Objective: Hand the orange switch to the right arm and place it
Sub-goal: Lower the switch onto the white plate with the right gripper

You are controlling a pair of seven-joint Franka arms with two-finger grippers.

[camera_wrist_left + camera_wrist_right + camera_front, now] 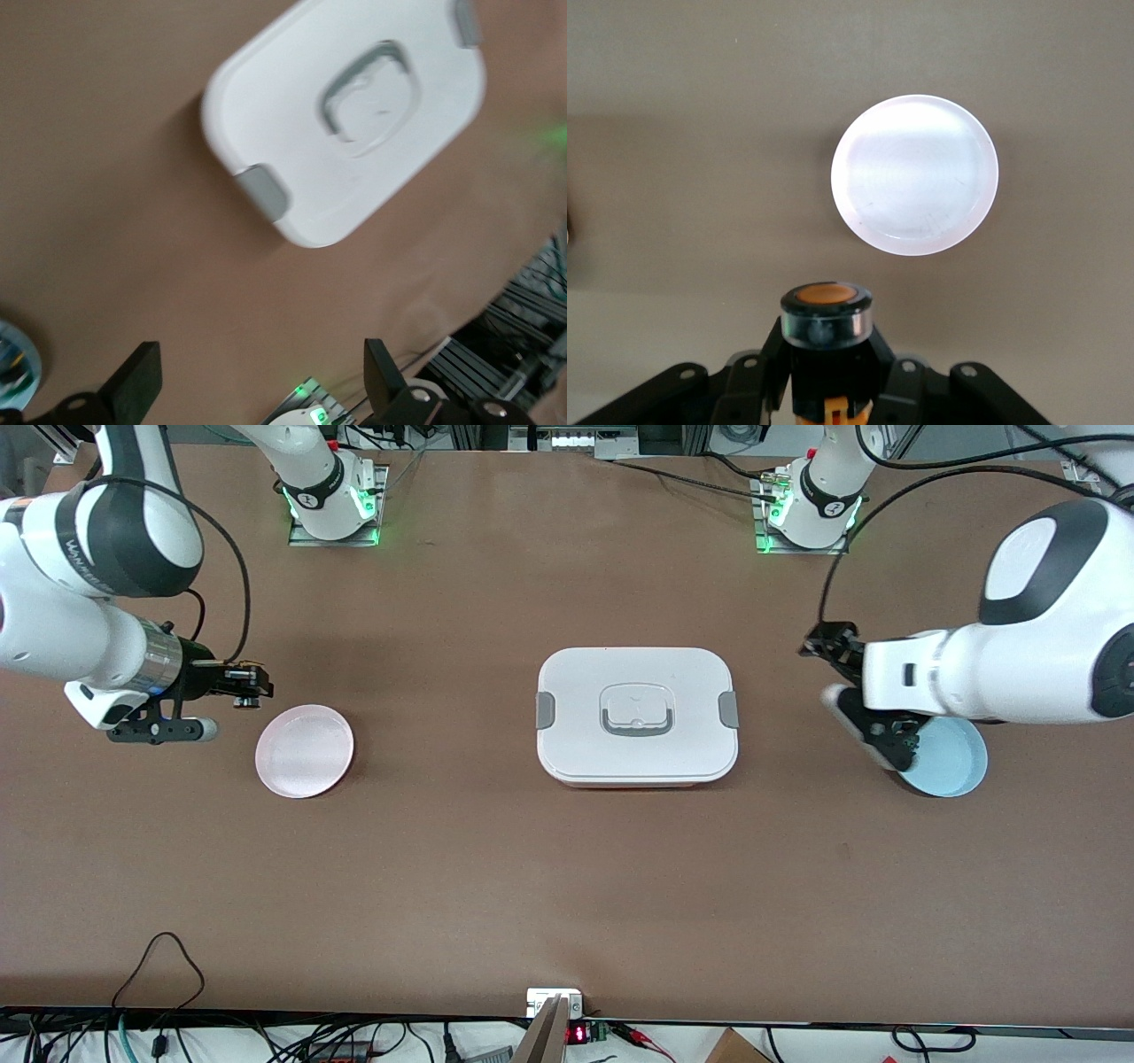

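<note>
Orange switch: clamped cap-forward in the right tool, up in the air just beside the pink plate; apparently handed over already, poised for placing.
Pink plate: bare, toward the right arm's end of the worktop; likely the destination.
Lidded white box: mid-worktop, latched.
Left tool: fingers wide, holding nothing, over the blue plate; moving fast.

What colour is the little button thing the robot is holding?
Orange on top, black below. The orange switch shows best in the right wrist view, held in the right gripper.
</note>
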